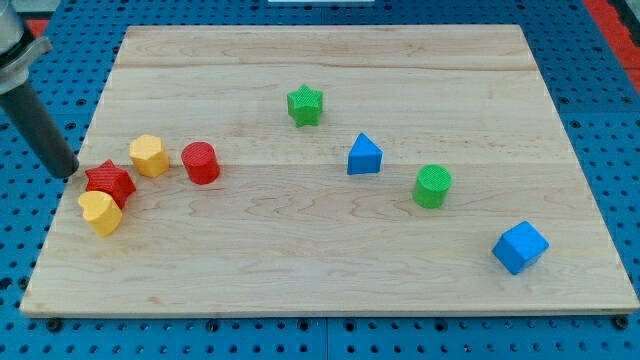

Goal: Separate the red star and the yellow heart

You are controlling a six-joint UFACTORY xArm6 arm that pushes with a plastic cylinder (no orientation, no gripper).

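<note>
Hovering at the left edge of the desk [300, 60], the rod's tip [68, 174] sits just to the view's left of the red star [110, 182], close beside it, though contact cannot be made out. No pincer here at all, folks: the arm ends in a plain dark rod, so there is nothing to open or close, and it grips nothing.

Right by the tip, the red star lies near the desk's left edge. Tucked against its lower left side is the yellow heart [101, 212], the two of them touching. Up and to the view's right of the star, the yellow hexagon block [149, 155] sits just beside it, and next along comes the red cylinder [201, 162], near the hexagon but apart from it.

Moving outward across the wooden top, the green star [305, 105] stands alone toward the view's top, well apart from the left-hand cluster. Below and to its right is the blue triangular block [364, 155], then the green cylinder [433, 186] further right. Far off toward the view's bottom right, the blue cube [520, 247] rests near the desk's right edge.
</note>
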